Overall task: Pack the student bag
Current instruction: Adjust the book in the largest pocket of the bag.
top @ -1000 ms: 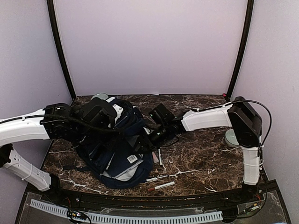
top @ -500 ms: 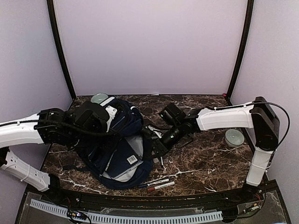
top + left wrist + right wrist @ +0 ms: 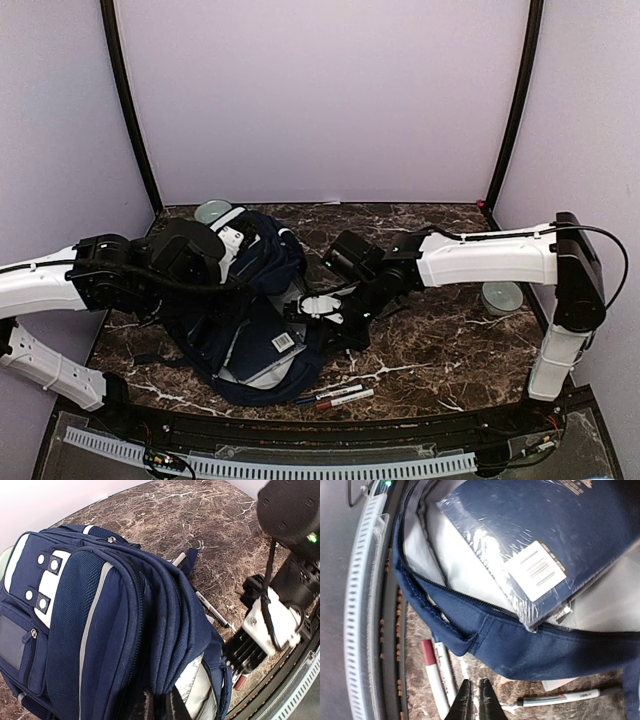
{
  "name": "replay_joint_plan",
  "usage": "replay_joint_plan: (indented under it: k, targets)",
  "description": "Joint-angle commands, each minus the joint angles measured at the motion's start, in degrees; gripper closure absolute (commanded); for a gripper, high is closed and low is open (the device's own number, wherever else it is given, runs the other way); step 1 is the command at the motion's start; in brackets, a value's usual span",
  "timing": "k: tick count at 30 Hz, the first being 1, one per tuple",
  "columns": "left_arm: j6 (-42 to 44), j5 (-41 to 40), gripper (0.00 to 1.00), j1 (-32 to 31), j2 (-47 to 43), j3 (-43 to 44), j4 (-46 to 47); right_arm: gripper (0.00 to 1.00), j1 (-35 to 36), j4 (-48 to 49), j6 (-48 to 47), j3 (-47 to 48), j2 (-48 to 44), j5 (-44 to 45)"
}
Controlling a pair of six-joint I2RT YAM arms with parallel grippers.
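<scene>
Top external view shows the student bag [image 3: 255,300] lying open on the left half of the marble desk [image 3: 430,340], its top toward the far left corner and its mouth facing the near edge. Seen from the left wrist camera, the left gripper [image 3: 159,706] sits at the bag's upper rim. Its fingers are close together with a fold of navy fabric seemingly pinched between them, and the flap is held up off the grey lining. The right gripper [image 3: 472,700], reaching in from the right edge, has its fingers pressed together on nothing, tips low over the desk just outside the bag's lower rim. Inside the open compartment lies a navy hardcover book [image 3: 545,520] in clear wrap, a white barcode label [image 3: 537,570] on its cover. A red-capped marker [image 3: 431,672] and a second pen [image 3: 562,698] lie on the marble beside the bag toward the near edge. One pale round disc [image 3: 212,211] rests at the far left corner, partly behind the bag; another [image 3: 501,296] sits near the right edge.
</scene>
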Motion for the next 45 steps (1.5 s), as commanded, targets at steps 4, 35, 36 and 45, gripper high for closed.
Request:
replay_joint_plan:
  k: [4, 35, 36, 45]
  targets:
    - [-1.37, -0.88, 1.00, -0.05, -3.15, 0.08, 2.08, 0.72, 4.60, 8.20, -9.47, 1.14, -3.73, 16.88]
    - [-1.07, 1.38, 1.00, -0.06, -2.91, -0.75, 4.61, 0.46, 15.25, 28.70, -17.59, 1.75, 12.73, 36.90]
    - [-1.07, 1.55, 1.00, -0.06, -2.84, -0.77, 4.54, 0.47, 15.15, 29.50, -17.58, 2.32, 13.26, 37.61]
    - [-1.32, 2.64, 1.00, -0.06, -2.91, -1.11, 5.37, 0.58, 11.78, 38.29, -15.82, 5.88, 16.11, 39.42]
